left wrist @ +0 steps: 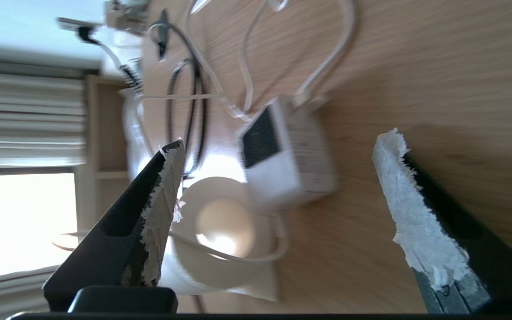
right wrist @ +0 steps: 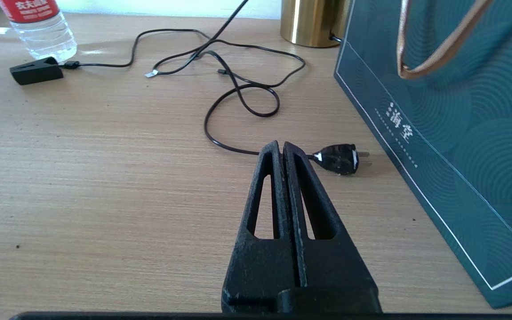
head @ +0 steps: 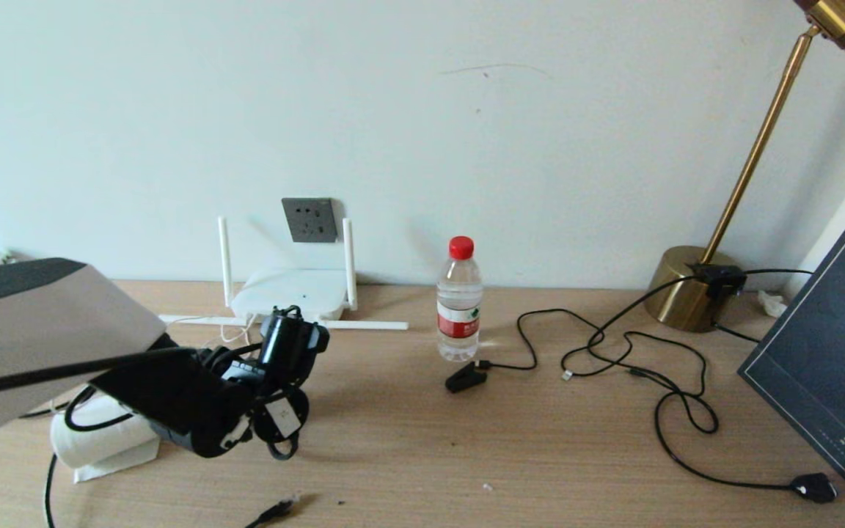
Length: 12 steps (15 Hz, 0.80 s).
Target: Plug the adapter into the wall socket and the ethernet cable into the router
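The adapter, a white cube with one dark face and a thin white cord, lies on the wooden table. My left gripper is open and hovers just short of it, the taped fingers wide to either side and nothing between them. My left arm hides the adapter in the head view. The router sits against the wall under the dark wall socket. The ethernet cable's connector lies near the table's front edge. My right gripper is shut and empty, low over the table.
A white paper roll lies next to the adapter. A water bottle and a black clip are mid-table. The brass lamp, its looping cord and plug, and a dark bag fill the right.
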Available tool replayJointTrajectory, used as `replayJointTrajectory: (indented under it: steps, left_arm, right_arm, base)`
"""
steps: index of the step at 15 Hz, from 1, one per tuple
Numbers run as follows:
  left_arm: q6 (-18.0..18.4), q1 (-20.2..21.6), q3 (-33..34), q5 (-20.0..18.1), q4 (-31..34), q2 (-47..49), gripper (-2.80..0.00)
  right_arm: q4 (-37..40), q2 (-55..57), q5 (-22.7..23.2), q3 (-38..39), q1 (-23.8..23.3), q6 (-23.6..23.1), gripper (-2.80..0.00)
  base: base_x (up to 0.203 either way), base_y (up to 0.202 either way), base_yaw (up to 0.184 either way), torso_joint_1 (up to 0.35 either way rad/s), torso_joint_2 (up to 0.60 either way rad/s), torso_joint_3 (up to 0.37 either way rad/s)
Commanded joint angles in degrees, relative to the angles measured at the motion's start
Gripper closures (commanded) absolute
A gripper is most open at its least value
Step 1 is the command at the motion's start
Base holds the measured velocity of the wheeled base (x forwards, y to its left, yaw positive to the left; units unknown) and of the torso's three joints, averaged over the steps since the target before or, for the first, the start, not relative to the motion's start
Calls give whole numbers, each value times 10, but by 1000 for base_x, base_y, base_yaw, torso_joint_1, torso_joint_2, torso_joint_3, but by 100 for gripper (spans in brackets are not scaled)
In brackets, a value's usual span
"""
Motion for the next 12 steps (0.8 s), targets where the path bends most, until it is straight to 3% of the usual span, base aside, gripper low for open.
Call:
replayJointTrajectory:
  steps: [1, 6, 8, 10, 12]
  left_arm:
    - [-36, -17, 0, -3, 0, -5, -280]
    - [-175, 34, 6, -123, 29, -74, -280]
    - [-244, 56, 6, -215, 81, -116, -280]
    - [-307, 85, 2, -388, 141, -176, -280]
    - [-348, 144, -5, -593, 195, -218, -280]
  right_arm:
    - [0, 0, 0, 0, 0, 0, 0]
    - [0, 0, 0, 0, 0, 0, 0]
    - [0, 0, 0, 0, 0, 0, 0]
    - [0, 0, 0, 0, 0, 0, 0]
    - [0, 0, 0, 0, 0, 0, 0]
  base:
    - [0, 0, 0, 0, 0, 0]
    - [0, 0, 0, 0, 0, 0]
    - [0, 0, 0, 0, 0, 0]
    - [0, 0, 0, 0, 0, 0]
    - [0, 0, 0, 0, 0, 0]
